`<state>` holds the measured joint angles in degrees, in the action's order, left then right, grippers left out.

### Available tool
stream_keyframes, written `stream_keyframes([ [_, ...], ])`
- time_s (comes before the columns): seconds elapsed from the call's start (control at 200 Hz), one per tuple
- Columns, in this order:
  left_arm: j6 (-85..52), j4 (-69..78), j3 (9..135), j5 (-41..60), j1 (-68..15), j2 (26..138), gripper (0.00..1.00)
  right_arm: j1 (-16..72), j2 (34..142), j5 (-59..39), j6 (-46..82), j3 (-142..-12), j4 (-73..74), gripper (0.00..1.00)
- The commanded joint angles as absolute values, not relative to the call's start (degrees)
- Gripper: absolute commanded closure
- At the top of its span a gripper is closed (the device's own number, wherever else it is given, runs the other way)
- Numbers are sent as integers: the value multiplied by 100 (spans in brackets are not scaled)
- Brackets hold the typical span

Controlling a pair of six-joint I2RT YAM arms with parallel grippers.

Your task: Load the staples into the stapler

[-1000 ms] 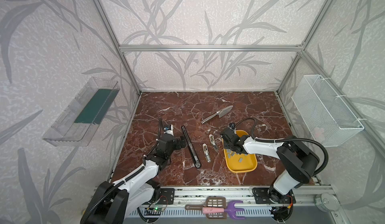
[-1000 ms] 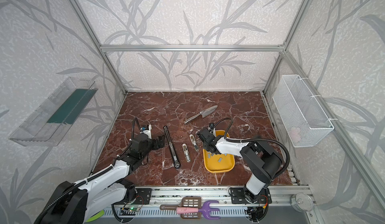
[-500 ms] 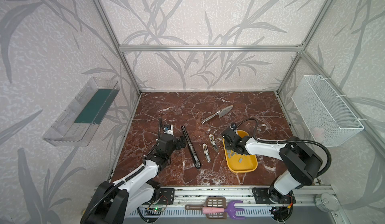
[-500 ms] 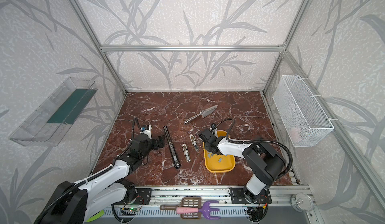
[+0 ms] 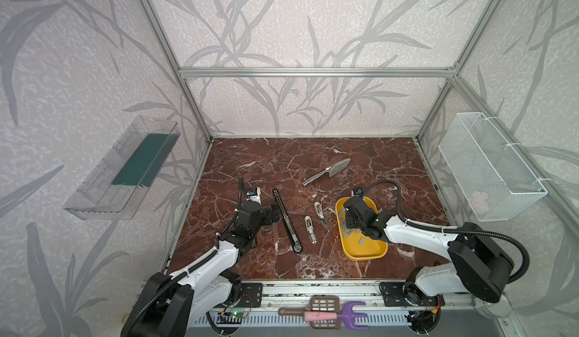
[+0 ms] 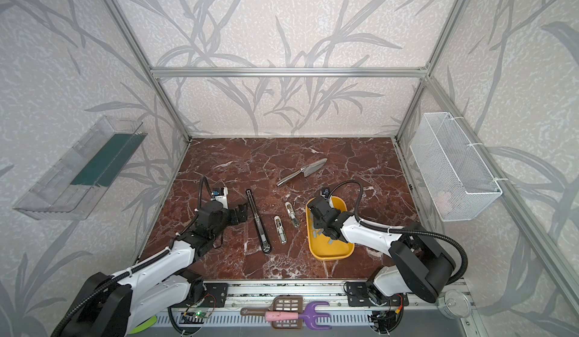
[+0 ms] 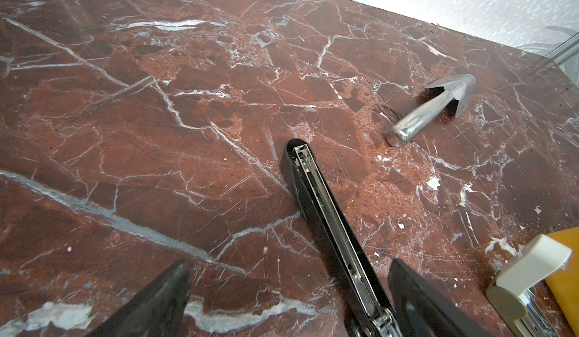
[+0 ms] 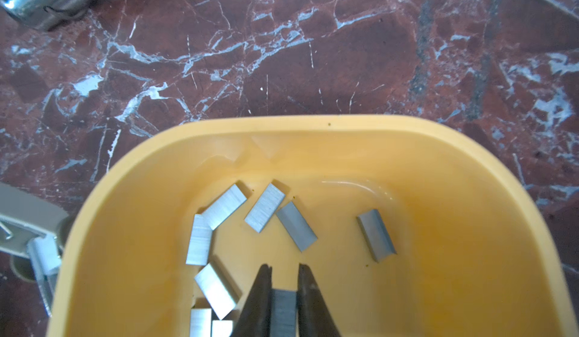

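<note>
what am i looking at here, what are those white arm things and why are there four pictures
Those are two robot arms, each ending in a two-fingered gripper, working over a marble table. Two pictures look down on the whole scene from above. The other two come from a camera on each arm's wrist.

On the table lie a long black stapler, opened flat, two small staplers, a metal trowel and a yellow tray of staples.

The left gripper is open next to the black stapler and grips nothing. The right gripper is down in the tray, shut on one staple strip.
</note>
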<state>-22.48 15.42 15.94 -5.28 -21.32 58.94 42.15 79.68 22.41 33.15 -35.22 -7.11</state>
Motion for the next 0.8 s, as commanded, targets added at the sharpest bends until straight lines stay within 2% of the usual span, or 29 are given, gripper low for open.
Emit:
stream_keyframes([
  [0.0,-2197,1556,1776,-527,-2133,5910,1,4175,7690,2247,3051,-3482,-473,82],
  [0.4,-2197,1565,1704,-466,-2131,5793,1,4323,6839,1649,2891,-3665,-578,82],
  [0.795,-2215,1591,1601,-426,-2136,5616,1,5632,7512,1731,3111,-4320,-273,82],
])
